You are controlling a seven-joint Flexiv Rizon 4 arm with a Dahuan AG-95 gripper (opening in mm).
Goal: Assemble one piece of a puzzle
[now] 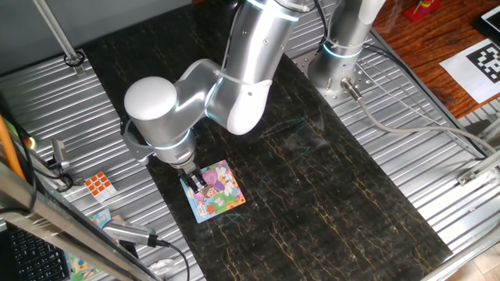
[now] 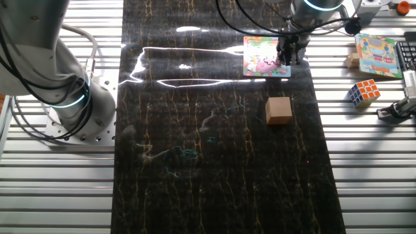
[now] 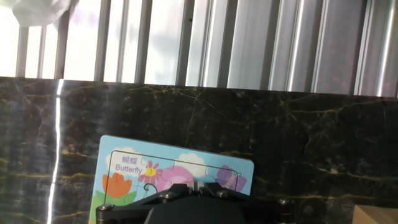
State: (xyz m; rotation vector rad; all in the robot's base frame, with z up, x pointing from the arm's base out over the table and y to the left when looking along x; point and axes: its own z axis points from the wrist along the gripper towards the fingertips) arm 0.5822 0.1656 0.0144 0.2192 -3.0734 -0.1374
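Pressing down on the piece is, as I judge it, the step in hand, yet the small pink-purple jigsaw piece itself cannot be made out in any view; it is probably under the fingertips, hidden by the hand. The flat square puzzle board with light blue border and colourful cartoon picture (image 1: 217, 192) lies on the dark marble-patterned mat (image 1: 328, 172), in the lower left of one fixed view and at the top, right of centre, in the other fixed view (image 2: 265, 57). In the hand view its upper edge shows at the bottom centre (image 3: 177, 163), with the word "Butterfly", an orange flower and pink and purple shapes. The black two-finger gripper (image 1: 192, 183) stands on the board's left part, and the fingers look close together, but I cannot tell if they grip something or are only closed. What could go wrong: if the piece is not lined up with its hole, the push may jam its knobs on the neighbour pieces, or the light board may slide on the smooth mat. Lifting too fast might also pull the piece out again. Further out, a tan wooden cube (image 2: 278, 110) sits near the board, below it in the other fixed view, and a small orange-and-white twisty cube (image 1: 98, 184) rests on the ribbed metal table (image 1: 55, 101) at the left.
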